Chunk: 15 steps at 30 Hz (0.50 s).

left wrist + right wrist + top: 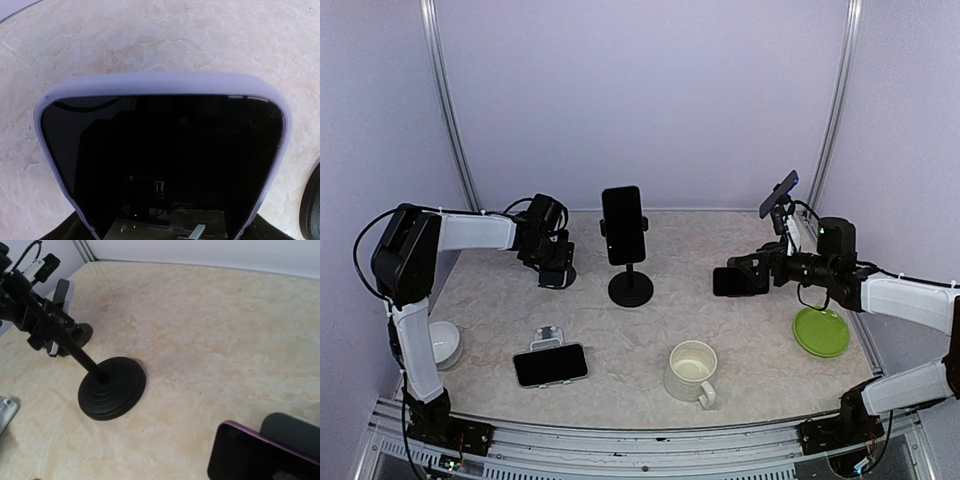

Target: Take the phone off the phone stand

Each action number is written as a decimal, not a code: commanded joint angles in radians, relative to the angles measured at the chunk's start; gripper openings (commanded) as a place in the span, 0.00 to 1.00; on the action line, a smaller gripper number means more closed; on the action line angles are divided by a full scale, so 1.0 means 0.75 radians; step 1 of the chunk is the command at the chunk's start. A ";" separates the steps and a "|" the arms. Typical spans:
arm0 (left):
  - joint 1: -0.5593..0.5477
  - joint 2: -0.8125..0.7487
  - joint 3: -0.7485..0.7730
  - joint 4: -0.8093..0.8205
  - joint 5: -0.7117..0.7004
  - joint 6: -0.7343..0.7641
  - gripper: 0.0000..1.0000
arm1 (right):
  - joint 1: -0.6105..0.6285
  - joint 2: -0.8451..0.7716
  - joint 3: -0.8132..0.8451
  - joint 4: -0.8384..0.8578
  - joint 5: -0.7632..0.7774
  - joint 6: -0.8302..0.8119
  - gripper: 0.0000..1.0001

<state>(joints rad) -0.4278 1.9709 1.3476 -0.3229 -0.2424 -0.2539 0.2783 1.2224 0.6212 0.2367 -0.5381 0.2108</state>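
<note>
- Black phone [622, 225] sits upright on the central phone stand [630, 288], long axis vertical, screen facing the arms.
- Right gripper [748, 279] is open, holding nothing.
- Left gripper [552, 262] frames a lavender-cased phone [160, 150]; I cannot tell whether it grips.
- 5 phones in all.

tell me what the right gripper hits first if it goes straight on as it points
Most likely the black phone stand: the right gripper, holding nothing, points left at its pole and base. Height is hard to judge.
</note>
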 commanded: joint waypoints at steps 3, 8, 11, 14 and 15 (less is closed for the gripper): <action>0.001 -0.068 0.041 -0.011 -0.025 -0.008 0.65 | -0.006 -0.017 -0.026 0.015 0.001 -0.014 1.00; 0.015 -0.098 0.103 -0.054 -0.017 0.013 0.65 | -0.007 -0.018 -0.036 0.016 -0.009 -0.022 1.00; 0.025 -0.120 0.135 -0.068 0.008 0.017 0.65 | -0.006 -0.020 -0.041 0.016 -0.009 -0.028 1.00; 0.035 -0.146 0.157 -0.076 0.009 0.029 0.64 | -0.006 -0.024 -0.047 0.018 -0.015 -0.028 1.00; 0.042 -0.152 0.169 -0.089 0.004 0.029 0.64 | -0.006 -0.026 -0.048 0.018 -0.018 -0.028 1.00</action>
<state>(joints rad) -0.4122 1.9324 1.4143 -0.3962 -0.2379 -0.2493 0.2783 1.2217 0.6003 0.2367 -0.5396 0.2008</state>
